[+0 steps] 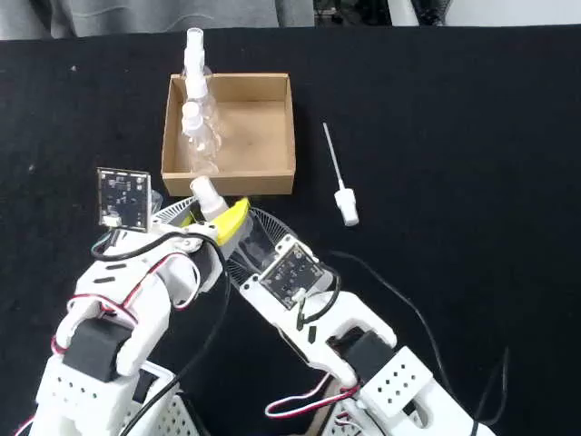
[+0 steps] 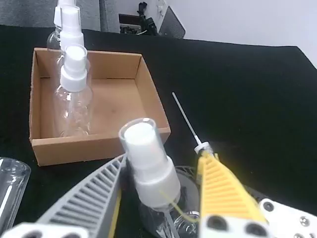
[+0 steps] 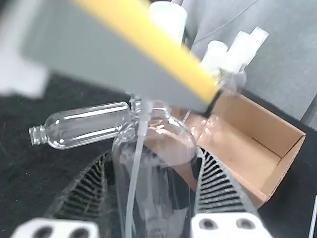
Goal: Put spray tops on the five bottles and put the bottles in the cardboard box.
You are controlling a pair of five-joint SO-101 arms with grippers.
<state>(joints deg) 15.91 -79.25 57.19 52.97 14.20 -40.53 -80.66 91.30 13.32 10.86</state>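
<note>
As the two arms meet just in front of the cardboard box (image 1: 259,136), the right gripper (image 3: 154,157) is clamped on a clear bottle (image 3: 153,148), fingers tight vs. its sides; the left gripper (image 2: 163,159) sits over it w/ grey and yellow fingers opening round a white spray top (image 2: 147,153), whose tube hangs inside the bottle; three capped bottles (image 1: 195,136) stand in a row along one box wall; an uncapped bottle (image 3: 81,128) lies on its side nearby; a loose spray top (image 1: 347,207) lies on the black table (image 1: 454,136), apart from the box.
</note>
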